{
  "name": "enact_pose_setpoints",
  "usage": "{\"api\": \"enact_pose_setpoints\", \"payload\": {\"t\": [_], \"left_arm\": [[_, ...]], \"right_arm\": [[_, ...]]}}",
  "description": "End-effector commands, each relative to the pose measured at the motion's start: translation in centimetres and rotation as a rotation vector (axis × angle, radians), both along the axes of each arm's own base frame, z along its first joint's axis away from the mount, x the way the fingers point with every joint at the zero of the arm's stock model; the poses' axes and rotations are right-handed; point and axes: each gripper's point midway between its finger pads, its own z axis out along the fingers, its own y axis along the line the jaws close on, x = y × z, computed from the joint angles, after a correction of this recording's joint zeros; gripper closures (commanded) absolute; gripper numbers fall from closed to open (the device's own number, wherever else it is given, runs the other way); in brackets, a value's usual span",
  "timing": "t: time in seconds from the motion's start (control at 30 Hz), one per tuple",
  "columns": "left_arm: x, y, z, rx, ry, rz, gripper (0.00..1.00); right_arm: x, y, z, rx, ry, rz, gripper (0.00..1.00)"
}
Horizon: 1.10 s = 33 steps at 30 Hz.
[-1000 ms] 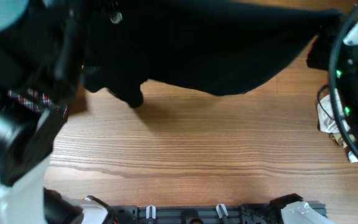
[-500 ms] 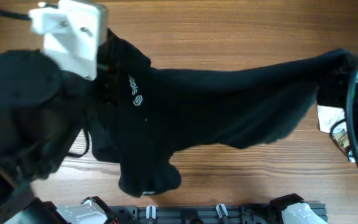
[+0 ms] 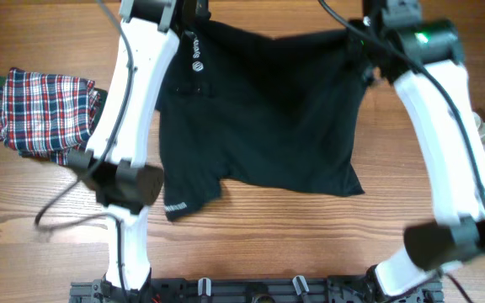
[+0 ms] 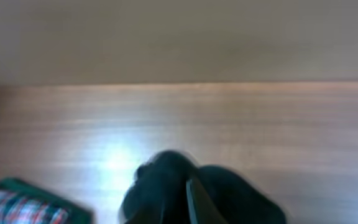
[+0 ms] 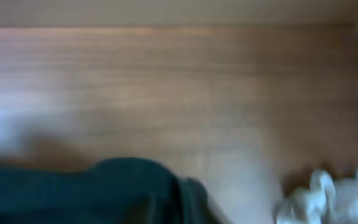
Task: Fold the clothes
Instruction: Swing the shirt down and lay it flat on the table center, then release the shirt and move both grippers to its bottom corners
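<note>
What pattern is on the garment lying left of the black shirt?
The garment is red, white and dark-blue plaid, clearest in the overhead view.

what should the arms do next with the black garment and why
Probably lower the left gripper and right gripper to lay the top edge on the table, then release. The black garment lies mostly spread out, and only its far corners, which the grippers seem to hold, look bunched in the wrist views.
</note>
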Motion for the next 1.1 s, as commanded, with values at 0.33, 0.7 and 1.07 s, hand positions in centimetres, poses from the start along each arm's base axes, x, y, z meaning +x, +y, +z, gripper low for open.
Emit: {"api": "enact_pose_setpoints", "payload": {"t": [0.33,0.7,1.07], "left_arm": [[-2.1,7.3,0.3,-0.093,0.099,0.078,0.19],[-13.9,6.2,-1.8,-0.185,0.491,0.113,0.4],[-21.1,9.0,5.7,-0.194,0.3,0.204,0.39]], "right_arm": [[0.5,-2.7,-3.6,0.151,0.137,0.057,0.07],[-10.8,-1.1,-1.0,0.264,0.352,0.115,0.14],[-19.6,-1.6,7.9,0.258,0.062,0.168,0.03]]}}
